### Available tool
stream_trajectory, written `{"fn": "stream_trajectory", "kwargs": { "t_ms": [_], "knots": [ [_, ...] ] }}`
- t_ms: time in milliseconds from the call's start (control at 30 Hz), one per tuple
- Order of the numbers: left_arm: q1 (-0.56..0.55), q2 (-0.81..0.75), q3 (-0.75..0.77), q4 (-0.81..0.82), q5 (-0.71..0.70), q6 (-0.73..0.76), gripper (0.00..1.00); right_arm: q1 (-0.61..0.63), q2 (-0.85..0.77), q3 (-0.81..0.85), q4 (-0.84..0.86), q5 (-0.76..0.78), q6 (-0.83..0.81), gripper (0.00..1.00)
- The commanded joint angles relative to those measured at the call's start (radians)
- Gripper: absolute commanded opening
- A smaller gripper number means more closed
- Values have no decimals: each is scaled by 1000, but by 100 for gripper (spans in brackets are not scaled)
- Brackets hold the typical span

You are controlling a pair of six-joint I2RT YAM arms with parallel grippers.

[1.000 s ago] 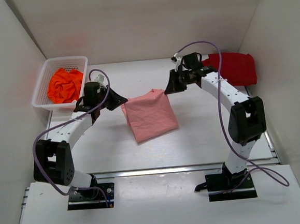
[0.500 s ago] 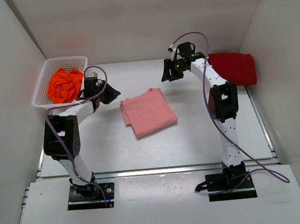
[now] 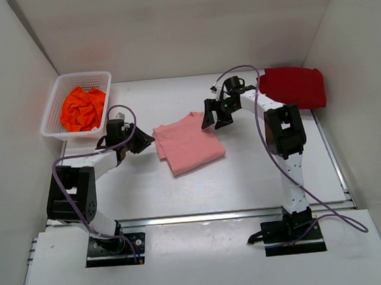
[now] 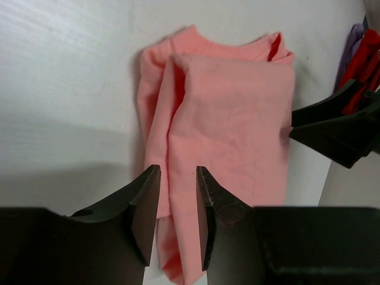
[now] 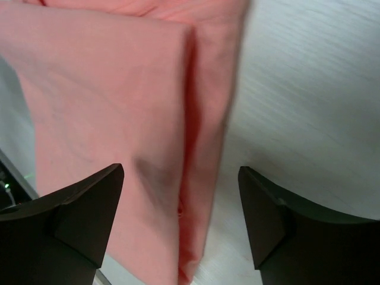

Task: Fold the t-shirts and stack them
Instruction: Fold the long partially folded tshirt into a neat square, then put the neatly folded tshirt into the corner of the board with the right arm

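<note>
The left gripper (image 3: 149,140) and right gripper (image 3: 213,125) have dropped to the folded salmon-pink shirt (image 3: 189,143), which lies flat at mid-table (image 3: 181,196). Left fingers are slightly apart and right fingers wide, both empty. The orange shirt (image 3: 82,107) fills the basket (image 3: 83,74); the dark red shirt (image 3: 293,86) lies far right.

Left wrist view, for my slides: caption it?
Left pincer, slightly open, poised over the edge of the folded salmon-pink t-shirt on the white table.

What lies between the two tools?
The folded pink shirt lies between the left tool and the right tool; the top view shows this best.
</note>
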Motion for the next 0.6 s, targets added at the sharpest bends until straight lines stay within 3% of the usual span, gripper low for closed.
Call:
{"fn": "stream_trajectory", "kwargs": {
  "t_ms": [0, 167, 400, 433, 500, 533, 567],
  "knots": [
    [14, -80, -60, 27, 35, -8, 41, 18, 29, -18, 22, -97, 16, 77],
    [30, -143, -90, -15, 38, 5, 42, 53, 39, -82, 44, -178, 44, 80],
    [80, -252, -84, -43, 49, -21, 40, 156, 98, -24, -149, -45, 1, 70],
    [84, -270, -82, -51, 43, -20, 40, 173, 122, 4, -188, -11, -8, 64],
    [93, -306, -80, -58, 31, -14, 39, 200, 145, 42, -254, 42, -36, 33],
    [101, -311, -83, -66, 35, -21, 40, 210, 164, 79, -295, 135, -12, 0],
    [104, -323, -76, -77, 37, -18, 40, 210, 180, 119, -347, 255, 11, 0]
  ]
}}
